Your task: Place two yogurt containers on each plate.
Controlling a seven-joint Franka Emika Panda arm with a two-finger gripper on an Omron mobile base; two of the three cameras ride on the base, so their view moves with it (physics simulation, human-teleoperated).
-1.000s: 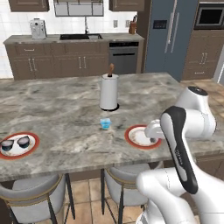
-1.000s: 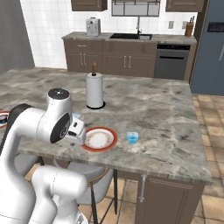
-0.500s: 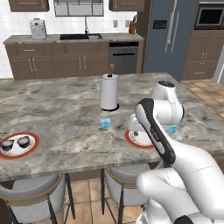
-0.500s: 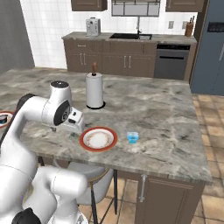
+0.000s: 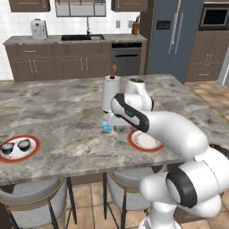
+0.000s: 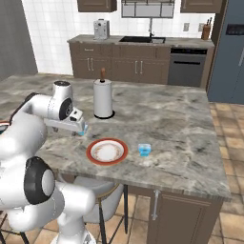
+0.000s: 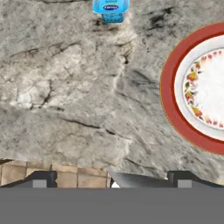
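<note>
- Gripper (image 7: 112,177) over the counter (image 7: 65,87); fingertips well apart, holding nothing.
- Light blue yogurt cup (image 7: 110,9) lies straight ahead at the hand view's top; empty plate (image 7: 168,92) to its right.
- Second blue cup (image 6: 144,149) just beyond that plate.
- Far plate (image 5: 32,147) holds a pair of dark sunglasses (image 5: 23,144).
</note>
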